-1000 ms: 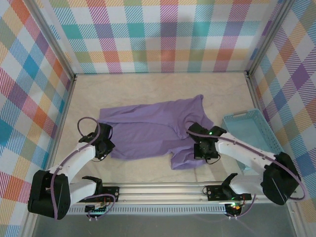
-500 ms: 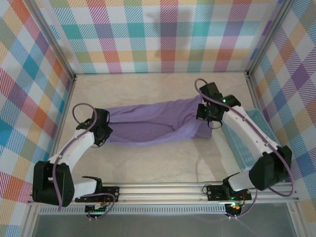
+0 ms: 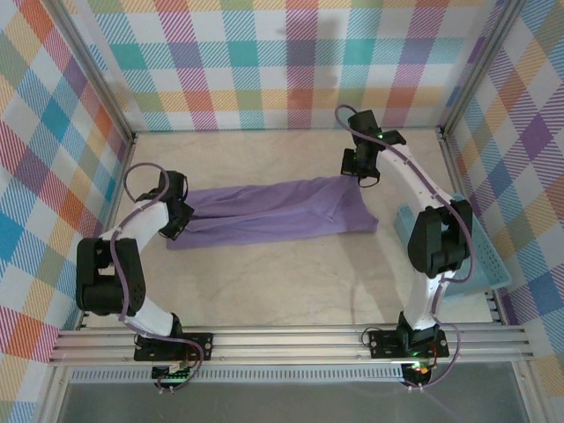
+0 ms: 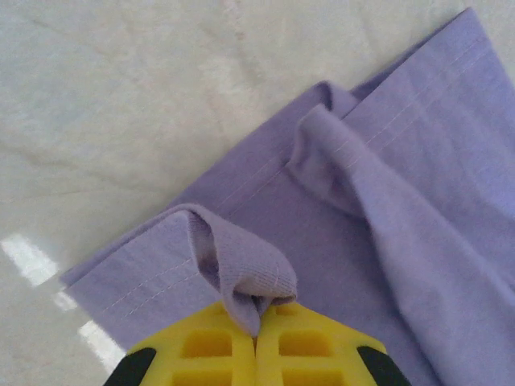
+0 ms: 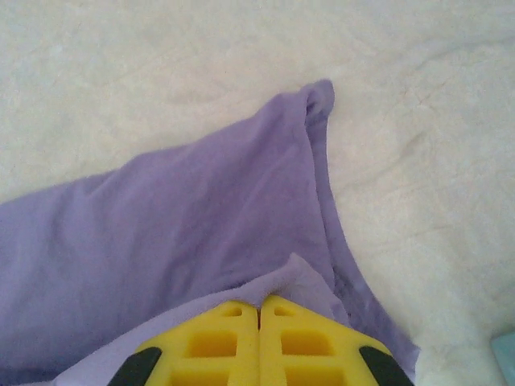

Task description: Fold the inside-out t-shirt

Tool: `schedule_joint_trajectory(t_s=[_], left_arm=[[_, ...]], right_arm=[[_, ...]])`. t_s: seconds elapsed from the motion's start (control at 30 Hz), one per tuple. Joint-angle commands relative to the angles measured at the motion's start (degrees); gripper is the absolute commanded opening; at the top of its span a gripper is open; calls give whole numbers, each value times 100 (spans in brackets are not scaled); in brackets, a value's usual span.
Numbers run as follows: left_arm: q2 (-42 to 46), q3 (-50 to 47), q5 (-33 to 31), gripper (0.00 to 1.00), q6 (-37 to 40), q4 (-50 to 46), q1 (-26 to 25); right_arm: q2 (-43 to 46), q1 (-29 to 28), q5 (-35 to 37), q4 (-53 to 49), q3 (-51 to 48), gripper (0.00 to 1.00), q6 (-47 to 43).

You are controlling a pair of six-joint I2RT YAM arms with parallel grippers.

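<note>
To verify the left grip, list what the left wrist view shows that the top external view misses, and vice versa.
Left wrist: hem stitching and a fabric fold pinched between the shut fingers of the left gripper. Top external: the t-shirt lying as a long band, the right gripper at its far-right corner, the light blue basket. Both: the left gripper on the t-shirt's left end.

The right gripper (image 5: pixel 258 310) has its yellow fingers pressed together on a raised fold of the inside-out t-shirt (image 5: pixel 185 217). The lavender cloth spreads to the left over the pale table (image 5: pixel 418 121), with one corner pointing away from the gripper.
</note>
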State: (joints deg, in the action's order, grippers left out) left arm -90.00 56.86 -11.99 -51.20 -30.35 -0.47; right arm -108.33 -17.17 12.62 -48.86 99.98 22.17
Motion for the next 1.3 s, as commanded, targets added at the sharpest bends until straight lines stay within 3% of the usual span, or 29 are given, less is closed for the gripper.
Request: schedule_joint_trajectory(t_s=[0.0, 0.27, 0.6, 0.8, 0.97, 1.03, 1.17, 1.27], left_arm=[[-301, 362, 98, 5, 116, 151, 89], [-1171, 1103, 172, 7, 433, -46, 117], [-1646, 1270, 183, 8, 494, -20, 425], [-1858, 1389, 277, 21, 526, -91, 440], [-1732, 1541, 191, 34, 583, -413, 529], [-1565, 1598, 97, 41, 663, -555, 547], [-1002, 1569, -235, 55, 790, -835, 549], [-564, 1402, -380, 61, 875, -919, 544]], right_arm=[[-201, 87, 26, -16, 292, 0, -117], [-653, 91, 11, 103, 483, 0, -157], [-1349, 240, 47, 21, 1130, 0, -159], [-1601, 258, -123, 10, 1303, 1, -204], [-1605, 258, -230, -92, 1395, 34, -273], [-1542, 258, -135, -210, 1454, 42, -335], [-1127, 258, -121, -132, 1097, 46, -389], [-759, 218, -511, 154, 601, 46, -389]])
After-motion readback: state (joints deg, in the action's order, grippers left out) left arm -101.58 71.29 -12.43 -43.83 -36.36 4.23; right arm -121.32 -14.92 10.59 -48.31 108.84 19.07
